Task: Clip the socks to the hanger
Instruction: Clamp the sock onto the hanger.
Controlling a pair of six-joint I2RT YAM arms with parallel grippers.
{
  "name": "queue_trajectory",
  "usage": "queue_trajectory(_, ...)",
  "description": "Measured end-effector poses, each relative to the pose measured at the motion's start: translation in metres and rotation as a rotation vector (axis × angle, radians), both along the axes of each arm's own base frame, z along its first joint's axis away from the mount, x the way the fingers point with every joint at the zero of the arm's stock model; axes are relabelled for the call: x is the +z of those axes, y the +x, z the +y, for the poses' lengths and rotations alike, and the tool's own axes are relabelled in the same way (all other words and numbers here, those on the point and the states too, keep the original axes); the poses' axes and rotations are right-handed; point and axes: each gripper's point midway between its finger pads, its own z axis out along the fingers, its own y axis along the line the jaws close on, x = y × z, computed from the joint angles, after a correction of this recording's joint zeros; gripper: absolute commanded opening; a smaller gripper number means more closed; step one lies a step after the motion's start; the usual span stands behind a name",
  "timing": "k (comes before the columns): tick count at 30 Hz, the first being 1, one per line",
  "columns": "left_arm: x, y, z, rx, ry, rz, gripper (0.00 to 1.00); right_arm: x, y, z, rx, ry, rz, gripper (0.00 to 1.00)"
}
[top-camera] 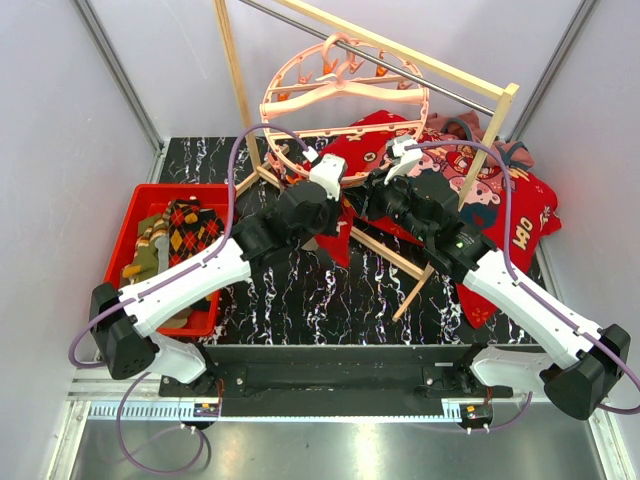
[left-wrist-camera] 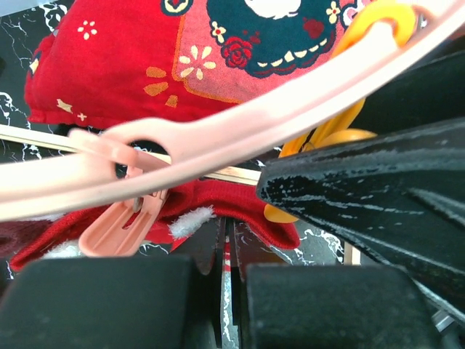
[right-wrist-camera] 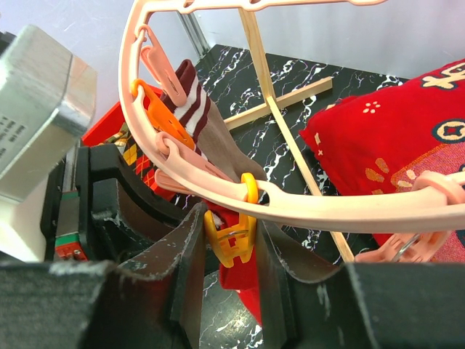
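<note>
Right gripper [right-wrist-camera: 229,227] squeezes the yellow clip [right-wrist-camera: 232,249] on the pink hanger ring [right-wrist-camera: 327,211]. Left gripper [left-wrist-camera: 227,263] is pinched shut on a red sock [left-wrist-camera: 240,203] just beneath it. One striped sock [right-wrist-camera: 197,109] already hangs, and other socks [top-camera: 185,230] wait in the red tray [top-camera: 160,190].

Left arm [top-camera: 190,275] and right arm [top-camera: 520,295] reach forward, converging mid-table — left gripper [left-wrist-camera: 227,291] clamped shut, right gripper [right-wrist-camera: 229,229] nearly closed, pinching a yellow clip [right-wrist-camera: 231,246].
</note>
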Motion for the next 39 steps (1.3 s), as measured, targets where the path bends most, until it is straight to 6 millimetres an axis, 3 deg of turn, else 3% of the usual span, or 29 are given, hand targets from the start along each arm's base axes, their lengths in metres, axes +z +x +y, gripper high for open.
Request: queue_trajectory(39, 0.0081, 0.0052, -0.006, 0.02, -0.007, 0.021, 0.0, -0.003, 0.007, -0.0078, -0.056, -0.019, -0.002, 0.0)
